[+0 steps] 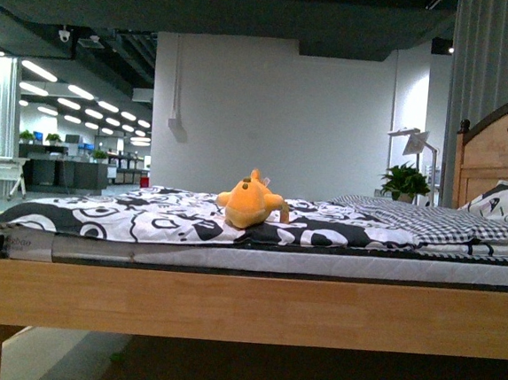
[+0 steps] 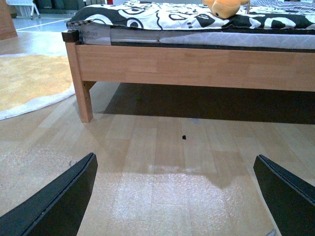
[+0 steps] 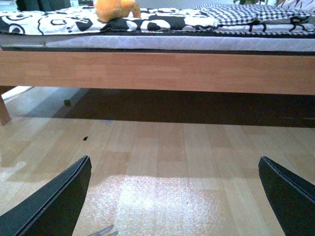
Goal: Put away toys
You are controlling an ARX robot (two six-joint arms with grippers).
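One toy (image 1: 251, 203), front view, lies on the bed (image 1: 244, 305) at 12 o'clock, long axis crosswise. Left wrist view: left gripper (image 2: 174, 157) spread wide, empty, toy near 1 o'clock. Right wrist view: right gripper (image 3: 174, 158) likewise, toy near 11 o'clock; neither arm looks clearly nearer.

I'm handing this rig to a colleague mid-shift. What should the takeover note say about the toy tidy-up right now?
Left end effector: open, empty, low over the wooden floor, facing the bed.
Right end effector: open, empty, also low over the floor.
Plush toy: lying on the patterned bedcover, untouched.
Done: nothing; no grasp made.
Left: reach up to the bed, pick up the plush toy and put it away. No storage container shows in any view.
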